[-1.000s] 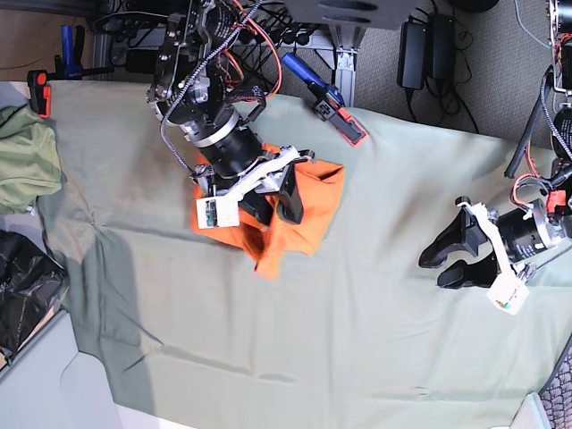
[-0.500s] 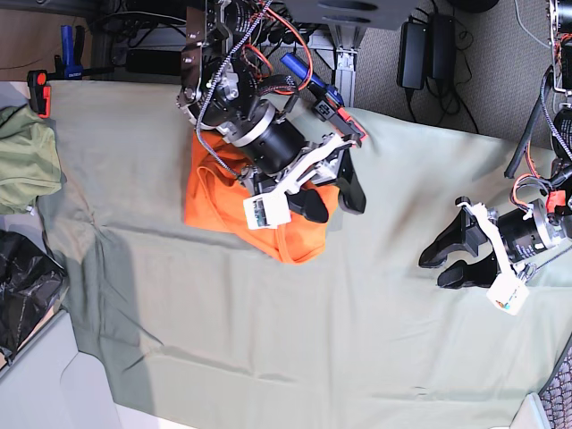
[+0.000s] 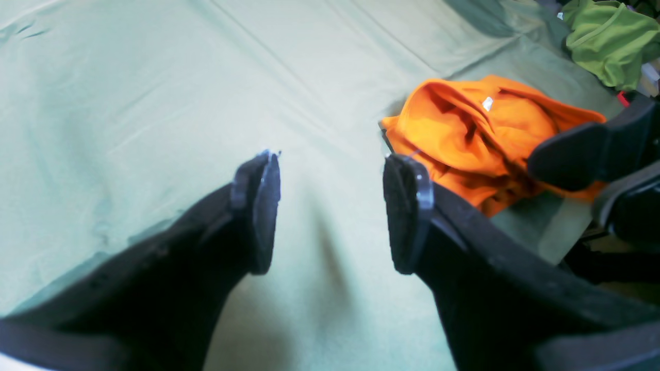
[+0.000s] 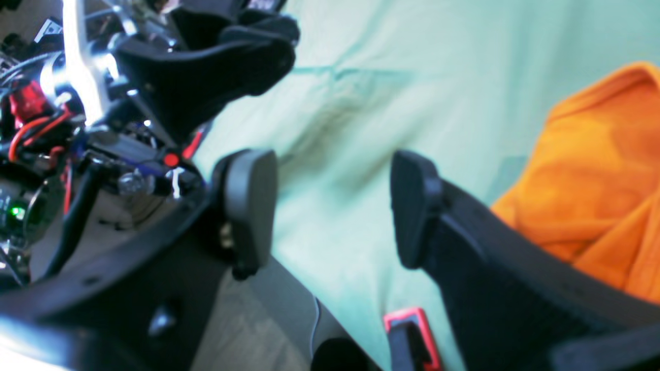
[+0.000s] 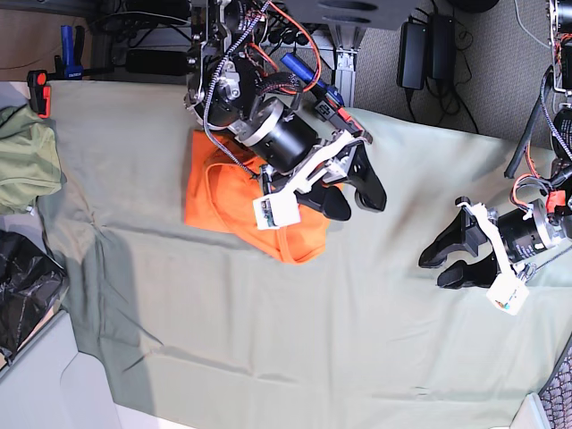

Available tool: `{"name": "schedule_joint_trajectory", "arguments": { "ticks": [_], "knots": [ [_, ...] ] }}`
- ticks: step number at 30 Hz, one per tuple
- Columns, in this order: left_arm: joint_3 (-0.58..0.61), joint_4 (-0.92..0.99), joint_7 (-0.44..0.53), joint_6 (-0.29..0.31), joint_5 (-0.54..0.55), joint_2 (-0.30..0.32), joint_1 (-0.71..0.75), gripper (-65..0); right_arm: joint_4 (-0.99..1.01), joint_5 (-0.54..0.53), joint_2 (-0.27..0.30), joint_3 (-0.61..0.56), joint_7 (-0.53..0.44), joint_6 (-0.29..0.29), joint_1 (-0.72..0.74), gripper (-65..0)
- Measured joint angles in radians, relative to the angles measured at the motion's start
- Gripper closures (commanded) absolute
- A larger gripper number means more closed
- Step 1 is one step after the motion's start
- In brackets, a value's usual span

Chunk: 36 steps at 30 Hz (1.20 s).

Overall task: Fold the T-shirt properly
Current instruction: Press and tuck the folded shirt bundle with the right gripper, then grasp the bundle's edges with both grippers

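The orange T-shirt [image 5: 234, 204] lies bunched on the sage-green table cloth [image 5: 268, 331] at the back centre. It shows in the left wrist view [image 3: 479, 139] with its small white label, and in the right wrist view [image 4: 598, 185]. My right gripper [image 5: 350, 189] is open and empty, held just right of the shirt; the right wrist view shows its gap [image 4: 332, 206] over bare cloth. My left gripper [image 5: 444, 264] is open and empty at the far right, well apart from the shirt, as the left wrist view [image 3: 330, 206] shows.
A bunched olive-green garment [image 5: 25, 156] lies at the left edge. A black bag [image 5: 22, 299] sits below it. A blue-and-red clamp [image 5: 326, 100] grips the cloth's back edge, and an orange clamp [image 5: 38, 92] the back left corner. Cables and power bricks lie behind the table.
My right gripper let go of the orange T-shirt and swung right off it, now open beside it. The shirt dropped and spread flatter on the cloth. The left arm stayed still.
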<state>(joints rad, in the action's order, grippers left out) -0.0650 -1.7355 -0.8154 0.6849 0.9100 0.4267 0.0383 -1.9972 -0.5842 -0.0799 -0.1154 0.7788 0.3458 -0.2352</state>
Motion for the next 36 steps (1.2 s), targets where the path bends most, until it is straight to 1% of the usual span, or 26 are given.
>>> {"name": "schedule_joint_trajectory", "arguments": {
  "ticks": [1, 2, 3, 4, 5, 6, 7, 8, 10, 13, 16, 19, 21, 23, 27, 29, 30, 33, 36],
  "knots": [
    [0.0, 0.0, 0.0, 0.0, 0.0, 0.0, 0.0, -35.3, 0.0, 0.001, 0.0, -0.002, 0.0, 0.0, 0.0, -34.2],
    [0.0, 0.0, 0.0, 0.0, -0.004, 0.0, 0.0, -34.9, 0.0, 0.001, 0.0, -0.002, 0.0, 0.0, 0.002, -31.1],
    [0.0, 0.0, 0.0, 0.0, -0.007, 0.0, 0.0, -32.3, 0.0, 0.018, 0.0, -0.002, -0.01, 0.0, 0.003, -24.9],
    [0.0, 0.0, 0.0, 0.0, -0.008, 0.0, 0.0, -26.5, 0.0, 0.051, 0.0, -0.002, -0.029, 0.0, 0.011, -16.2],
    [0.0, 0.0, 0.0, 0.0, -0.008, 0.002, 0.0, -18.6, 0.0, 0.087, 0.0, 0.004, -0.049, 0.0, 0.022, -6.3],
    [0.009, 0.0, 0.001, 0.0, -0.008, 0.009, 0.0, -11.1, 0.0, 0.113, -0.001, 0.016, -0.067, 0.0, 0.036, 0.0],
    [0.021, -0.001, 0.001, 0.0, -0.008, 0.019, 0.0, -4.6, 0.0, 0.151, 0.0, 0.034, -0.082, 0.0, 0.055, 0.0],
    [0.038, -0.002, 0.002, 0.0, -0.009, 0.026, 0.0, 0.0, 0.0, 0.195, -0.001, 0.06, -0.086, 0.0, 0.075, 0.0],
    [0.1, -0.02, 0.004, 0.0, -0.03, 0.042, 0.0, 0.0, 0.0, 0.259, 0.002, 0.127, -0.089, 0.0, 0.118, 0.0],
    [0.238, -0.092, 0.023, 0.0, -0.117, 0.049, -0.001, 0.0, 0.001, 0.304, 0.035, 0.237, -0.1, 0.0, 0.19, 0.0],
    [0.398, -0.175, 0.035, 0.003, -0.224, 0.05, -0.004, 0.0, 0.045, 0.319, 0.095, 0.349, -0.129, 0.0, 0.263, 0.0],
    [0.556, -0.224, 0.04, 0.006, -0.301, 0.05, -0.005, 0.0, 0.172, 0.315, 0.164, 0.419, -0.133, 0.0, 0.313, 0.0],
    [0.647, -0.226, 0.039, 0.006, -0.351, 0.047, -0.009, 0.0, 0.287, 0.306, 0.21, 0.426, -0.127, 0.0, 0.347, 0.0],
    [0.721, -0.226, 0.039, 0.008, -0.408, 0.031, -0.01, 0.0, 0.396, 0.282, 0.252, 0.424, -0.126, 0.0, 0.385, 0.0],
    [0.839, -0.225, 0.062, 0.008, -0.518, -0.036, -0.008, 0.0, 0.552, 0.245, 0.314, 0.408, -0.137, 0.0, 0.454, 0.0],
    [0.868, -0.226, 0.064, 0.003, -0.563, -0.074, -0.008, 0.0, 0.588, 0.245, 0.326, 0.395, -0.137, 0.0, 0.475, 0.0],
    [0.872, -0.226, 0.065, -0.006, -0.567, -0.089, -0.008, 0.0, 0.599, 0.247, 0.327, 0.391, -0.137, 0.0, 0.481, 0.0],
    [0.872, -0.226, 0.066, -0.019, -0.584, -0.133, -0.011, 0.0, 0.623, 0.247, 0.323, 0.375, -0.139, 0.0, 0.484, 0.0],
    [0.871, -0.226, 0.077, -0.019, -0.615, -0.169, -0.014, 0.0, 0.647, 0.245, 0.315, 0.354, -0.139, 0.0, 0.482, 0.0]
  ]
}}
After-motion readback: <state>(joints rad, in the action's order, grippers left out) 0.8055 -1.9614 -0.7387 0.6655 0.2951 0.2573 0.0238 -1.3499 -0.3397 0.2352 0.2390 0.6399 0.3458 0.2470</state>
